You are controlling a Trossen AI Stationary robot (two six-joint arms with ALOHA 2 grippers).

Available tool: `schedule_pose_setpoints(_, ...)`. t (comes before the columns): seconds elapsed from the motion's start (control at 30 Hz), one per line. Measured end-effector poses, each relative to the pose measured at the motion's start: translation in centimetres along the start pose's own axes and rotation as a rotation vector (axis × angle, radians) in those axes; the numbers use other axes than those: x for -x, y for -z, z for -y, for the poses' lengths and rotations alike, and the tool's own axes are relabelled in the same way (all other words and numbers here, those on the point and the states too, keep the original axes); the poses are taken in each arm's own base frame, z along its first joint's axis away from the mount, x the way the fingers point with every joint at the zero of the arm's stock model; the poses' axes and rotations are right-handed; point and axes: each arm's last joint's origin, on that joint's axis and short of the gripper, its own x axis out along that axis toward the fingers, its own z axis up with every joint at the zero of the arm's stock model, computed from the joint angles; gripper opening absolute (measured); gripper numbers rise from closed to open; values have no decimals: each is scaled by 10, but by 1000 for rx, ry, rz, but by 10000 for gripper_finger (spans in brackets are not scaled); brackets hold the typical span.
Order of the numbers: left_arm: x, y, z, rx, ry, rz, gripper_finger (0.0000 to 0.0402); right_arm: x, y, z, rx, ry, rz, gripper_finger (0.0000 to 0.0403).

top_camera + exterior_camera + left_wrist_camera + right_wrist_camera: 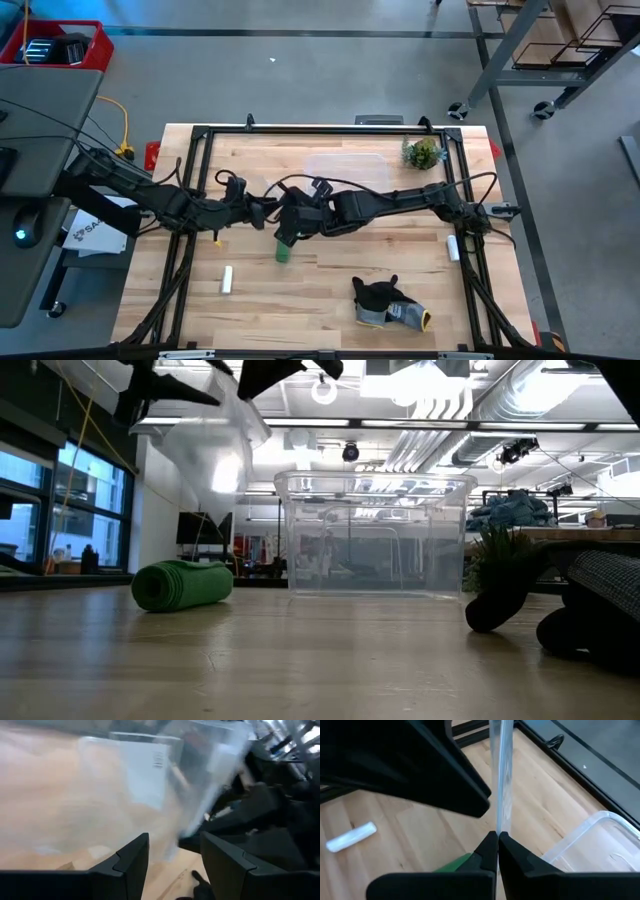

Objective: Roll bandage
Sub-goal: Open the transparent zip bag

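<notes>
Bandage (pixel 284 250), already a tight green roll, lies mid-table at six o'clock of both grippers. Right gripper (pixel 497 836) pinches a clear plastic bag (pixel 501 775); left gripper (pixel 172 852) hovers, fingers apart. A slipping bag could cover the roll.

Mostly covered from above: the bandage (pixel 284 251), only its lower end clear of the two meeting arms. In the right wrist view, just a green sliver (pixel 455 863) behind the right gripper (pixel 497 840), pinched on a thin clear sheet (pixel 501 775) cut off at the frame's top. Smeared in the left wrist view: the clear plastic bag. Cropped at the low view's right edge: the dark glove (pixel 560 605).
</notes>
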Motion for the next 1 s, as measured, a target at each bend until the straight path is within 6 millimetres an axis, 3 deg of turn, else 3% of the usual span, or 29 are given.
schedule_pose_setpoints(0.77,-2,-1,-1,57,-21,28,170,0,0,0,6,-2,-1,0)
schedule_pose_setpoints(1.0,-7,-4,-4,40,-42,39,101,0,0,0,3,0,3,0)
